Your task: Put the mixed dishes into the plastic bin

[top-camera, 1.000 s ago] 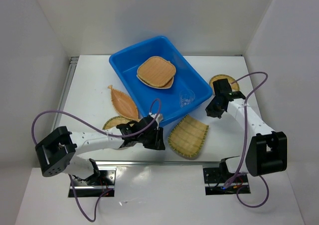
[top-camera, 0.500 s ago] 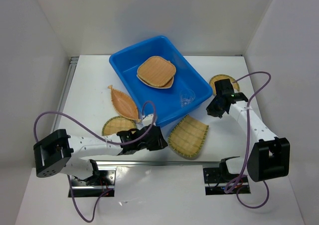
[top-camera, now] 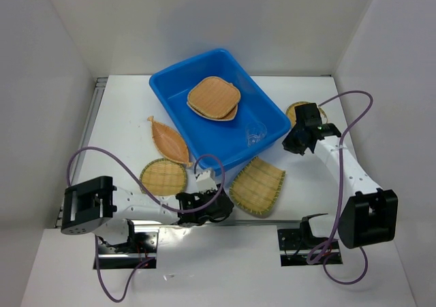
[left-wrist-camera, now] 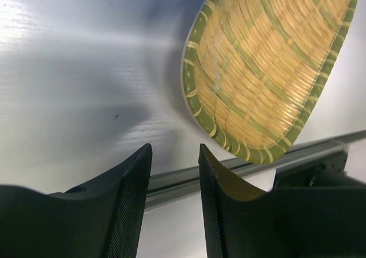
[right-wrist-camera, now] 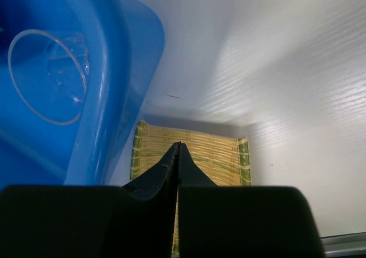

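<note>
Just ahead of the left gripper (left-wrist-camera: 174, 155), whose fingers stand a little apart with nothing between them, the fan-shaped tray (left-wrist-camera: 263, 69) lies flat on the table (left-wrist-camera: 68, 69), off to the gripper's right and not touching it. The right gripper (right-wrist-camera: 178, 146) has its fingers pressed together and holds nothing. It sits just outside a corner of the plastic bin (right-wrist-camera: 114, 69). To its left the clear cup (right-wrist-camera: 48, 78) sits inside that corner, and the fan-shaped tray shows beyond its tips.
</note>
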Robot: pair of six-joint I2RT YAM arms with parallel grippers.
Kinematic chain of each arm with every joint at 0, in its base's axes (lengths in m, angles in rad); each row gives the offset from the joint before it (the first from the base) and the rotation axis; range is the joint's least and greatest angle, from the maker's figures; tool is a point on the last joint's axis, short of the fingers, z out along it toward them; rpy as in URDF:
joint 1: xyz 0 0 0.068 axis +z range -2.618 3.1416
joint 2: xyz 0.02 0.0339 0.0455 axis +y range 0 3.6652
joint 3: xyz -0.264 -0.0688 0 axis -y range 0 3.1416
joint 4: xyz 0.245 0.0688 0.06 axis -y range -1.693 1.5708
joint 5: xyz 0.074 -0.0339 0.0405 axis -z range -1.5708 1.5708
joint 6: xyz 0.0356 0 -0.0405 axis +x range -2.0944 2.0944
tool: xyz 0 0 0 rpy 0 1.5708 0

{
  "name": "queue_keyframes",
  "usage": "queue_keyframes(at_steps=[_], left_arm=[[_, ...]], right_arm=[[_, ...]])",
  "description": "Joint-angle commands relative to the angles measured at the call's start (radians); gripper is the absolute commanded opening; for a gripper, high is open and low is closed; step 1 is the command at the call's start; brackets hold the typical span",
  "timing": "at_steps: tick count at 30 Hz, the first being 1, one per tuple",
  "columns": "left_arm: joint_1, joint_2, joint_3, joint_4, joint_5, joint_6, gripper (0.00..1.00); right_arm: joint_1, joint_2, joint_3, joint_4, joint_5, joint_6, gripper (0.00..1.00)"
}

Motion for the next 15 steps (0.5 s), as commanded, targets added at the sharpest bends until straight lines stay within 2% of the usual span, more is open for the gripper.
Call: queue_keyframes(at_steps=[1,7,15], left_arm=[[-0.025,0.028,0.043,-0.011,-0.141,-0.137,0.46],[-0.034,0.118,0.118,0.012,-0.153,-0.147,0.47],[-0.034,0.201,0.144,0.072,-0.153,-0.213,0.47]], right_arm=[[0.009,-0.051,0.037,0.035,0.015,-0.023,0.02],[0.042,-0.071,0.016,0.035,0.006,-0.033,0.03],[0.09,-0.089,0.016,0.035,0.026,-0.051,0.05]])
